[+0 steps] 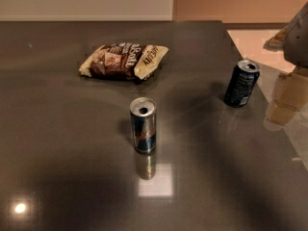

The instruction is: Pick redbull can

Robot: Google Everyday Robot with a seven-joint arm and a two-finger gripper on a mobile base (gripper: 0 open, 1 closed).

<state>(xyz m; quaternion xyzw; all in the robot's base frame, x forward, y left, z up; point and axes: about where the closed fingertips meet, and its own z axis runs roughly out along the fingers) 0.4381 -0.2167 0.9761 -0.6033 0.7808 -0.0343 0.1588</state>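
Observation:
The redbull can [143, 125] stands upright near the middle of the dark table [57, 143]. It is slim, silver and blue, with a small red mark and an open silver top. My gripper [284, 105] hangs at the right edge of the view, above the table's right edge. It is well to the right of the redbull can and apart from it. It holds nothing that I can see.
A wider dark navy soda can [241, 83] stands upright at the right, between the gripper and the redbull can. A brown-and-cream chip bag [124, 60] lies flat at the back. The table's right edge runs diagonally past the soda can, with light floor beyond.

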